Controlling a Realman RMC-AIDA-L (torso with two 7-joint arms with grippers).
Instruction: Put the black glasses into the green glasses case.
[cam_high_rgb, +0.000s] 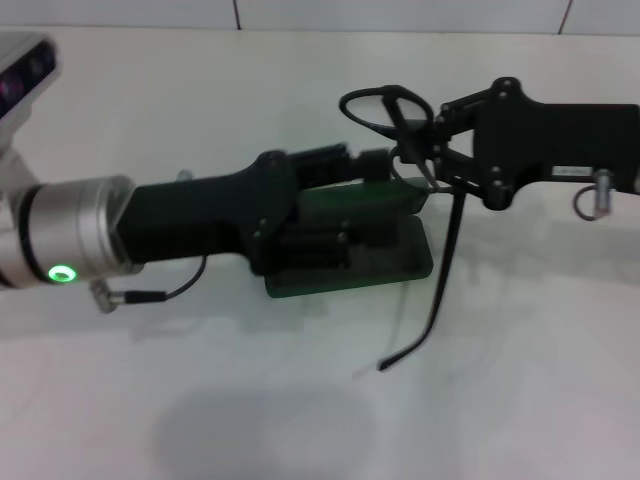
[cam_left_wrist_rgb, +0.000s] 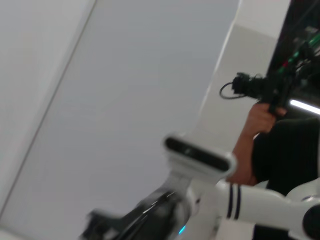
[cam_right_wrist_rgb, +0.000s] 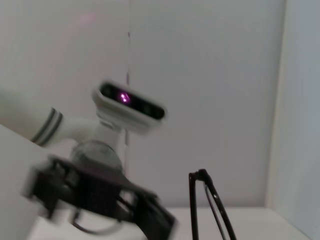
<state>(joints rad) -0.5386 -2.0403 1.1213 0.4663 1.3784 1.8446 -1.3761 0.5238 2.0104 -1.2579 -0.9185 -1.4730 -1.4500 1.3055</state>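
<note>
The green glasses case (cam_high_rgb: 405, 262) lies open at the middle of the white table, its lid (cam_high_rgb: 372, 197) standing up on the far side. My left gripper (cam_high_rgb: 375, 163) reaches in from the left and hangs right over the lid's upper edge; the arm hides much of the case's tray. My right gripper (cam_high_rgb: 415, 150) comes in from the right and is shut on the black glasses (cam_high_rgb: 383, 108), held above the case's far right corner. One temple arm (cam_high_rgb: 447, 258) hangs down past the case's right end. In the right wrist view, the glasses (cam_right_wrist_rgb: 192, 210) show as thin black bars.
The white table (cam_high_rgb: 520, 400) spreads around the case, with a wall seam at the back. The left wrist view shows my own right wrist camera (cam_left_wrist_rgb: 197, 155) and a person (cam_left_wrist_rgb: 260, 125) holding a camera rig beyond it.
</note>
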